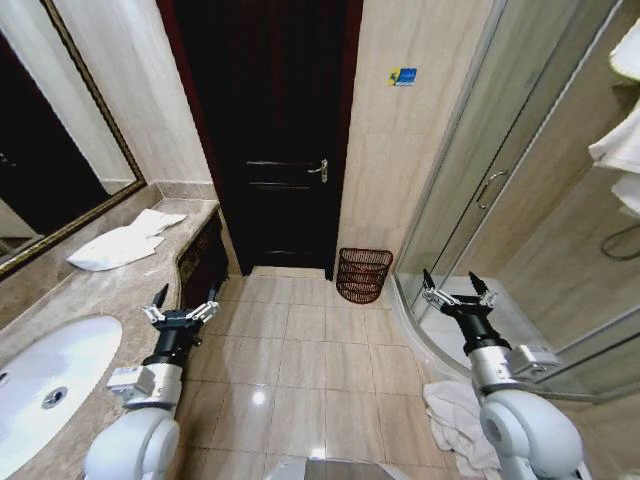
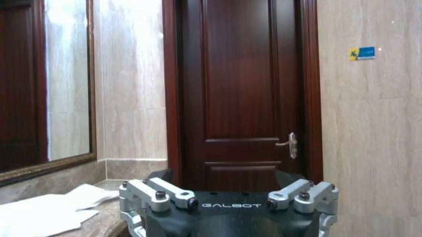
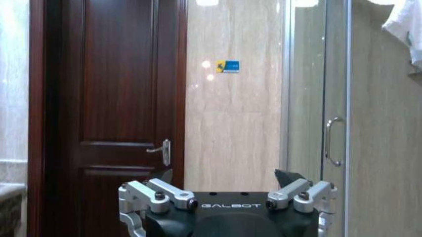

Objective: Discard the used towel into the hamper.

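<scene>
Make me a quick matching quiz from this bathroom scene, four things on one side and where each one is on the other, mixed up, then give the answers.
Things:
1. hamper
2. white towel
3. folded cloth
4. sink

Places:
A. on the counter below the mirror
B. on the floor by the right arm
C. set into the counter beside the left arm
D. on the floor against the wall, right of the door

Pairs: 1-D, 2-B, 3-A, 4-C

the head view looks forward and down from high over the tiled floor (image 1: 300,350). both wrist views face level toward the far dark wooden door (image 2: 244,89), which all three views share.
</scene>
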You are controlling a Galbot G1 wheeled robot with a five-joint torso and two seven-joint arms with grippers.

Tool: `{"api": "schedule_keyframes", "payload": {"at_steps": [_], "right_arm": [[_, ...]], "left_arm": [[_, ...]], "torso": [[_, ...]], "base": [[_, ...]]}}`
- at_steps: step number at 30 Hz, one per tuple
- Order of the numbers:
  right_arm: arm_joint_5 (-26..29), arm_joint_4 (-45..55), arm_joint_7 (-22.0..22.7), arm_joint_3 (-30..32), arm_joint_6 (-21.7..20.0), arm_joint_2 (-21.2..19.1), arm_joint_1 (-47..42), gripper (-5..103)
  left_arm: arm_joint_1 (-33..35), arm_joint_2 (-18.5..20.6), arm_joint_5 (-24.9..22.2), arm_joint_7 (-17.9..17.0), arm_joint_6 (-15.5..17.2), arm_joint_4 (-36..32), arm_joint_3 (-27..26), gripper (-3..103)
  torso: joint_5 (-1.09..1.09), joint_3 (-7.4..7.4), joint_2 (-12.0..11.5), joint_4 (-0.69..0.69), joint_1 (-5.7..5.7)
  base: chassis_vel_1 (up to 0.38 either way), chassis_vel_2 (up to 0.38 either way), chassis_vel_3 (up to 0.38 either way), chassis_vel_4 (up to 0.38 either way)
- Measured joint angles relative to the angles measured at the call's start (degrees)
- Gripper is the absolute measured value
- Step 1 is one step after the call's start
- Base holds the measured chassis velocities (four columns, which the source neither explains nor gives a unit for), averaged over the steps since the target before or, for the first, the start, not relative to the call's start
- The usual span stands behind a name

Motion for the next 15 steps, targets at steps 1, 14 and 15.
{"api": "schedule_keyframes", "payload": {"at_steps": [1, 14, 15], "right_arm": [[0.08, 0.30, -0.70, 0.52, -0.39, 0.57, -0.51, 100], [0.02, -0.80, -0.18, 0.83, 0.54, 1.65, 0.11, 100], [0.02, -0.80, -0.18, 0.83, 0.54, 1.65, 0.11, 100]], "left_arm": [[0.14, -0.06, -0.08, 0.19, -0.10, 0.17, -0.02, 100], [0.80, -0.30, 2.15, -0.01, -1.87, 1.24, 0.12, 100], [0.80, -0.30, 2.15, -0.01, -1.87, 1.24, 0.12, 100]], "torso": [[0.00, 0.00, 0.00, -0.01, 0.00], [0.01, 0.00, 0.00, 0.00, 0.00], [0.01, 0.00, 0.00, 0.00, 0.00]], "base": [[0.000, 0.000, 0.000, 0.000], [0.000, 0.000, 0.000, 0.000], [0.000, 0.000, 0.000, 0.000]]}}
